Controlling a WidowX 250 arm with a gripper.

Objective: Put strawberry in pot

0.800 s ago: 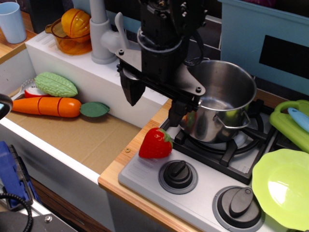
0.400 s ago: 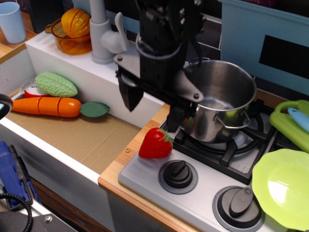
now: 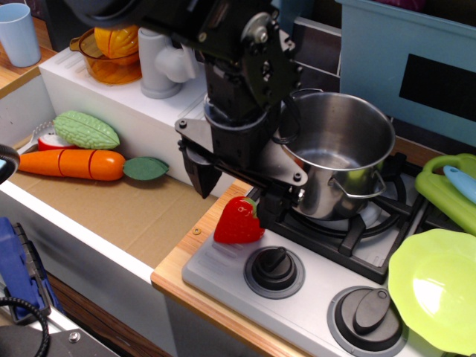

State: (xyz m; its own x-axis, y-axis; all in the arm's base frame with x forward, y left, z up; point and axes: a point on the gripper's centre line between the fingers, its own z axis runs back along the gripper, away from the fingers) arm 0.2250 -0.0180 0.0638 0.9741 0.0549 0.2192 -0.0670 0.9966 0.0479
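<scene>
The gripper (image 3: 234, 186) is hanging wide open at 12 o'clock over the strawberry (image 3: 238, 221), which looks light, hard and slippery, best pinched across its fat middle.

The black robot gripper (image 3: 236, 184) covers the green leafy cap of the glossy red plastic strawberry (image 3: 236, 222) and the left wall of the shiny stainless-steel pot (image 3: 343, 156). The lime-green plastic plate (image 3: 437, 288) is cut off by the right edge.
</scene>
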